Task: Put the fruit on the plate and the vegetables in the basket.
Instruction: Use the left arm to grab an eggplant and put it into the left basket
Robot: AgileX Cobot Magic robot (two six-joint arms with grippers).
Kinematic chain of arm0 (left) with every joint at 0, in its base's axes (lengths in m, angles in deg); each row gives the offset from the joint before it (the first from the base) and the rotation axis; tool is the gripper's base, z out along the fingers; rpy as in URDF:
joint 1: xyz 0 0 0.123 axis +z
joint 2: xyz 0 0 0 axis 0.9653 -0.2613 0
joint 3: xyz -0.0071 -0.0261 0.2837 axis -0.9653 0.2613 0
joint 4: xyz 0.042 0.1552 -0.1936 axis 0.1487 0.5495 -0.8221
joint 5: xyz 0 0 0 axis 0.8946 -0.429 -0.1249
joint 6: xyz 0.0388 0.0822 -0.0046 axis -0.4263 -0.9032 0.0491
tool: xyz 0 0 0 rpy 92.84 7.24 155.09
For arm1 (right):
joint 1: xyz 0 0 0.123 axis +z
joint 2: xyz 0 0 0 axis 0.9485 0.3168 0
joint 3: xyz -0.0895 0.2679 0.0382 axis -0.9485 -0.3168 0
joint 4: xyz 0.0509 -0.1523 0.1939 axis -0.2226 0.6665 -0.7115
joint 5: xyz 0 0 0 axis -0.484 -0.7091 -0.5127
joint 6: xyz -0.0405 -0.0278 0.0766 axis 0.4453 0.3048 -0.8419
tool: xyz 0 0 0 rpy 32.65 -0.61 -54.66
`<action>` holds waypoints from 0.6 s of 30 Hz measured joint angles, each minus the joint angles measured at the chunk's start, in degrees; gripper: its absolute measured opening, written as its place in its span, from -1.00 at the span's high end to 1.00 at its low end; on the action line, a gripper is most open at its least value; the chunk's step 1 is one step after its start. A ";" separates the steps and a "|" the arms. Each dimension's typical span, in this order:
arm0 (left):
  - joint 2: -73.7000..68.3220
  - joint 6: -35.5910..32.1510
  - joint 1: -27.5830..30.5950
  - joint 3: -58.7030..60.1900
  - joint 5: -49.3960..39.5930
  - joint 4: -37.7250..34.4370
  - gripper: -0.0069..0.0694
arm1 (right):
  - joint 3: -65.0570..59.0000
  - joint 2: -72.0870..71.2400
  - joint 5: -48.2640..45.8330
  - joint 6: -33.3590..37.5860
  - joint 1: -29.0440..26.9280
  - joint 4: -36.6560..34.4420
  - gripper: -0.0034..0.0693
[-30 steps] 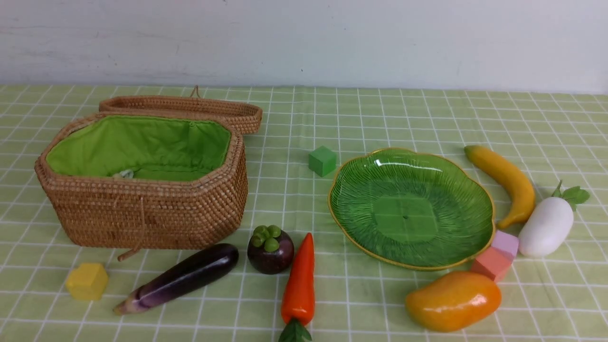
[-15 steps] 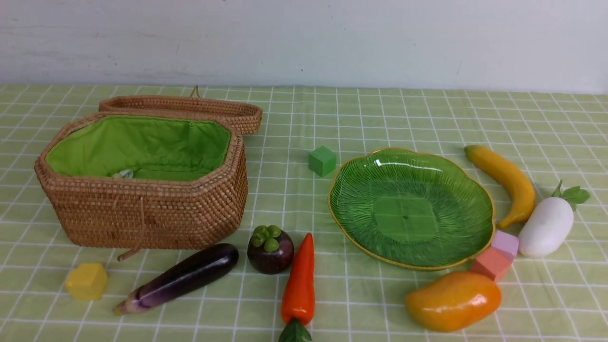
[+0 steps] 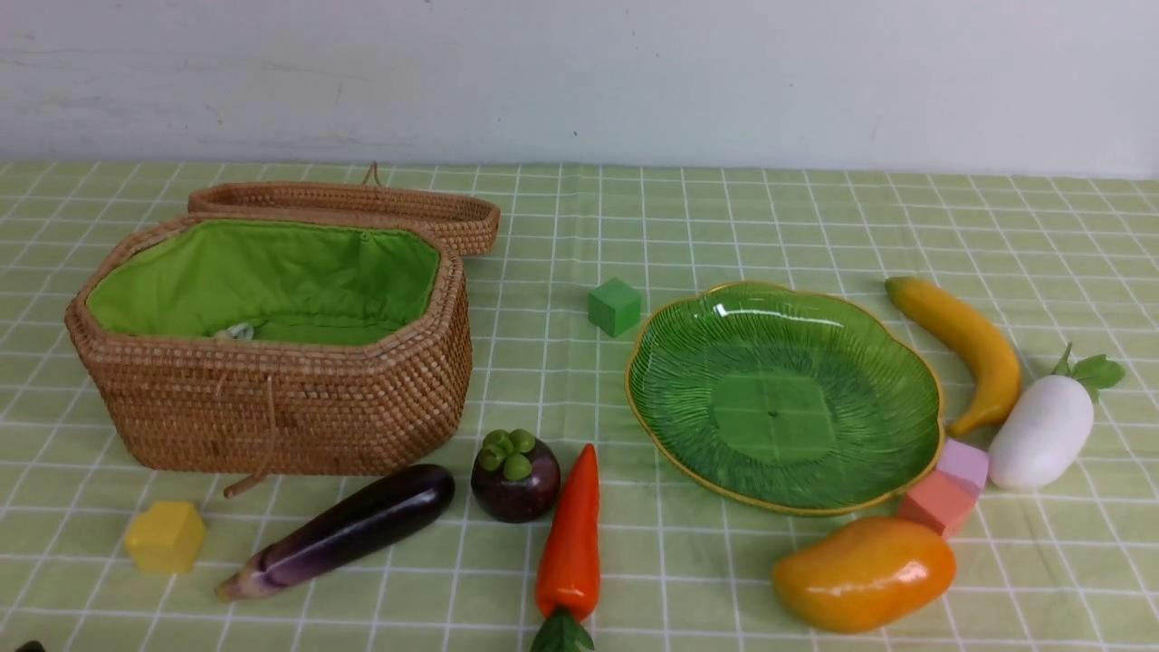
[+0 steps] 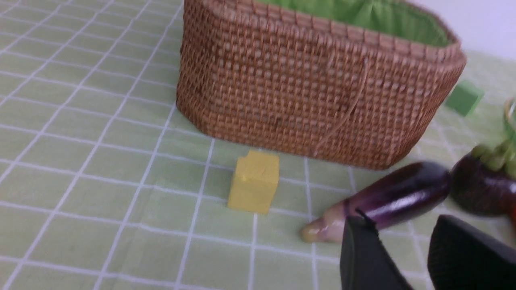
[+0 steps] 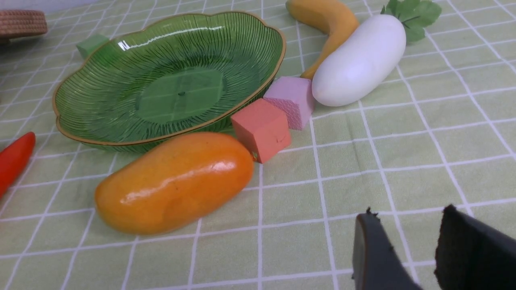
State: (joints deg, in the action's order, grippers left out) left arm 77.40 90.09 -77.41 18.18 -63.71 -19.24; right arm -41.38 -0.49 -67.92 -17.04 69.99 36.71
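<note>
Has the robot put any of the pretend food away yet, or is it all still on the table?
Nothing is done yet: the plate and the basket hold no food. Both tools are open and empty; the left tool is near the eggplant, the right tool near the mango. Still to go: mangosteen, mango and banana onto the plate; eggplant, carrot and radish into the basket.

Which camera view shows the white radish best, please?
The right wrist view: there the radish is close, sharp and not covered by anything. The front view also shows the whole radish, but smaller, near the table's right side. The left wrist view does not show it at all.
</note>
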 joint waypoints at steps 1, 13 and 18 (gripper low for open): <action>0.00 1.09 0.00 0.00 1.66 -1.63 0.19 | 0.00 0.00 0.00 0.00 0.00 0.00 0.24; 0.00 15.13 0.00 0.00 21.03 -15.89 0.19 | 0.00 0.00 0.66 0.00 0.00 1.69 0.24; 0.00 19.32 0.00 -1.08 20.04 -15.28 0.22 | -0.06 0.00 1.20 0.00 0.00 2.12 0.24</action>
State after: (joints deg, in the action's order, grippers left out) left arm 77.40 109.41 -77.41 17.10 -43.67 -34.52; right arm -41.43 -0.49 -66.73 -17.04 69.99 38.83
